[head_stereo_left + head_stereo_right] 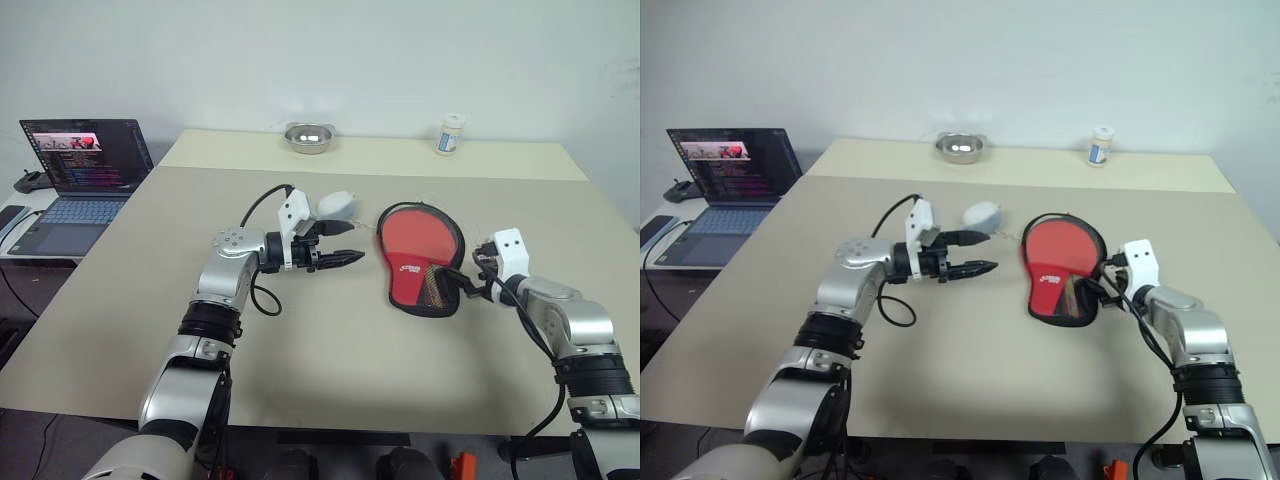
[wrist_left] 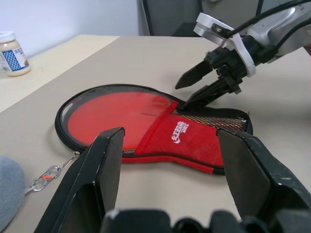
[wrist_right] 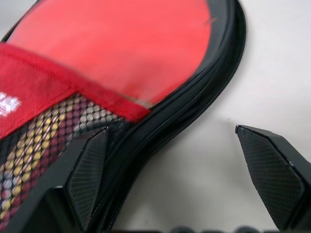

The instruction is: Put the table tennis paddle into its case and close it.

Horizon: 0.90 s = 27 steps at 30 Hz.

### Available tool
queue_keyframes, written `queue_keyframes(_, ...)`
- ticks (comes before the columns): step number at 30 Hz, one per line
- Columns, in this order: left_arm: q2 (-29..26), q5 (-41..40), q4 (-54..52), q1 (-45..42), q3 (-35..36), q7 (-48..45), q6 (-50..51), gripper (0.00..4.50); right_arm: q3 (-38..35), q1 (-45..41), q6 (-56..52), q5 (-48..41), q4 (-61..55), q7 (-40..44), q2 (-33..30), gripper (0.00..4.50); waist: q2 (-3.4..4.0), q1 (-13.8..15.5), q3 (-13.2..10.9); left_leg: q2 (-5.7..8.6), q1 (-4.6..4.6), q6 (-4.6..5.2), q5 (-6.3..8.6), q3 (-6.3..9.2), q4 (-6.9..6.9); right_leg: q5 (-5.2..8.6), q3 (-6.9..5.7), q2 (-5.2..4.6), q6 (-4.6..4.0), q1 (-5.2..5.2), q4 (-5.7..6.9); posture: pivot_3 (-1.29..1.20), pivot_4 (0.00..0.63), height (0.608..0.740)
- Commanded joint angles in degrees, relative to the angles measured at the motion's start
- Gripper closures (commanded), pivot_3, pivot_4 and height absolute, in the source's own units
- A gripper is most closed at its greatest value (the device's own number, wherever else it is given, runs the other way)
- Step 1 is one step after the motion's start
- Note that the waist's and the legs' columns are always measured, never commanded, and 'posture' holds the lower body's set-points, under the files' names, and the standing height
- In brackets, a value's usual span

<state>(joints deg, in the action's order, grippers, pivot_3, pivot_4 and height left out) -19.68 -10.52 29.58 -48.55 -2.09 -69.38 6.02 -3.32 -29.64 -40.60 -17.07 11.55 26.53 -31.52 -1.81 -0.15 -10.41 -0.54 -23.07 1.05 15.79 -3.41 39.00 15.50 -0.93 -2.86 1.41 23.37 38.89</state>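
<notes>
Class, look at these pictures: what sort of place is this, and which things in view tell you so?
Probably a lab or office test room, not a home. A plain beige table stands against a bare white wall, and an open laptop showing code sits on a side desk beside it.

Lab or office, laptop (image 1: pixel 80 170), plain table (image 1: pixel 330 360)

Case (image 1: pixel 425 262): soft red cloth panel, black mesh, black fabric edging. Paddle (image 2: pixel 114 114) face: smooth matt red rubber. Table (image 1: pixel 330 350): matt beige. Bowl (image 1: pixel 308 137): shiny metal. Right gripper fingers (image 3: pixel 274 174): black plastic, fine cross-hatch texture.
</notes>
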Motion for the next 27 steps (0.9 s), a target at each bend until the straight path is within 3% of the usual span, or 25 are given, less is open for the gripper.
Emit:
queue_keyframes(1,-0.7,-1.1,-2.3,-0.7,-0.2,0.3,0.0,1.21,0.1,-0.5,-0.2,-0.4,-0.3,2.0,0.9,0.01,0.0,0.0,0.0,0.0,0.0,0.0,0.0,0.0,0.0,0.0,0.0,0.0,0.0,0.0,0.0,0.0,0.15,0.74)
queue_keyframes(17,-1.0,-0.4,-0.8,-1.3,-1.2,0.9,-1.3,1.21,0.4,-3.7,-4.6,0.1,5.8,5.2,2.8,0.01,0.01,-0.5,0.0,-0.03,0.07,0.0,0.0,-0.02,0.0,-0.01,0.03,0.02,-0.02,-0.01,0.07,0.0,0.15,0.74)
queue_keyframes(27,-2.1,-0.2,-0.7,-0.7,-1.9,0.7,-1.8,1.21,-0.4,-7.8,-7.7,-1.3,12.0,7.0,5.7,3.21,0.02,-1.7,0.0,-0.06,0.18,-0.04,-0.03,-0.02,0.0,-0.08,0.03,0.03,-0.12,-0.1,0.1,0.0,0.15,0.74)
